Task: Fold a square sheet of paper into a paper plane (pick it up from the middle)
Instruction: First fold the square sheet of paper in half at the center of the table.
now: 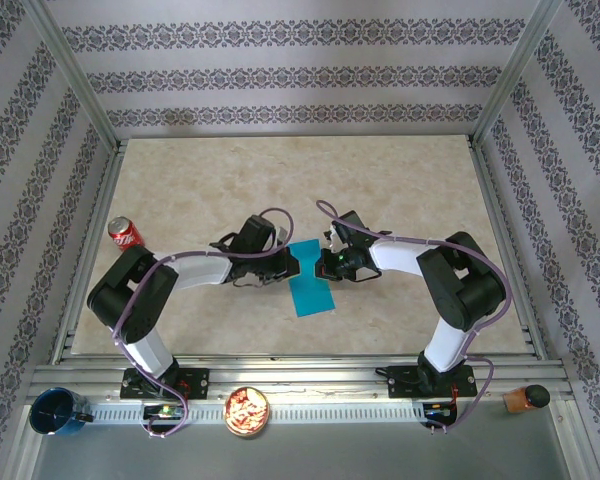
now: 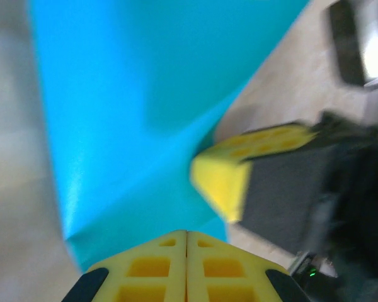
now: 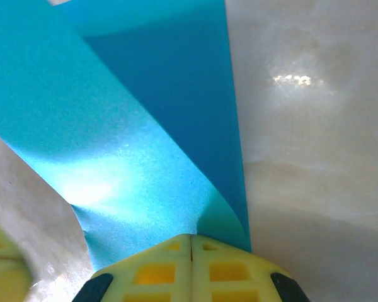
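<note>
The square sheet of paper [image 1: 311, 285] is thin, smooth and turquoise with a faint sheen. It is doubled over into a narrow strip lying on the table, directly between the two sets of fingertips. In the right wrist view its upper layer [image 3: 113, 157] curls in a soft, uncreased bend straight into the tips of the right gripper [image 3: 191, 238], whose blocky yellow fingers are pressed together on it. The left gripper [image 2: 186, 234] has its yellow, window-moulded fingers likewise closed, the sheet's lower edge running in at their tips. Beyond the fingers spreads the glossy, beige marbled table [image 3: 315, 126].
</note>
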Controlling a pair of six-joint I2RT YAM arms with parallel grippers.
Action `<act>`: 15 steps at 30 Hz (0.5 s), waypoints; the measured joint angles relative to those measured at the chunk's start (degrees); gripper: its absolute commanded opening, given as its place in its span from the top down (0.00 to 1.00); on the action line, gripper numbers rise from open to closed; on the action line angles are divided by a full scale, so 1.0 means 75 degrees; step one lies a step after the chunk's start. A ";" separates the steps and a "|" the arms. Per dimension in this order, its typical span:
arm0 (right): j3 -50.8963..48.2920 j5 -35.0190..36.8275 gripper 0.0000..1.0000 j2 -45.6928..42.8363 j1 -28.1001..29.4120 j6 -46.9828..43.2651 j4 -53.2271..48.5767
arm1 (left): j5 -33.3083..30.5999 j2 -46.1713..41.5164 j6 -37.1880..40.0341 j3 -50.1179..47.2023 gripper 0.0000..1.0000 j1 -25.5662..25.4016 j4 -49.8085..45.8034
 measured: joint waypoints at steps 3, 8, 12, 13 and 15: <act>0.0050 0.0000 1.00 0.0017 0.0000 -0.0050 -0.0079 | 0.0003 0.0082 0.0085 0.0335 0.93 0.0204 -0.0003; 0.0050 0.0000 1.00 0.0017 0.0000 -0.0052 -0.0096 | 0.0038 0.0577 0.0140 0.0364 0.93 0.0405 -0.0003; 0.0050 0.0000 1.00 0.0017 0.0000 -0.0052 -0.0096 | 0.0064 0.1005 0.0134 0.0067 0.94 0.0411 0.0152; 0.0047 0.0003 1.00 0.0017 0.0000 -0.0052 -0.0102 | 0.0163 0.1026 0.0099 -0.0035 0.94 0.0458 0.0364; 0.0044 -0.0003 1.00 0.0017 -0.0015 -0.0052 -0.0102 | 0.0204 0.1023 0.0079 -0.0128 0.94 0.0501 0.0539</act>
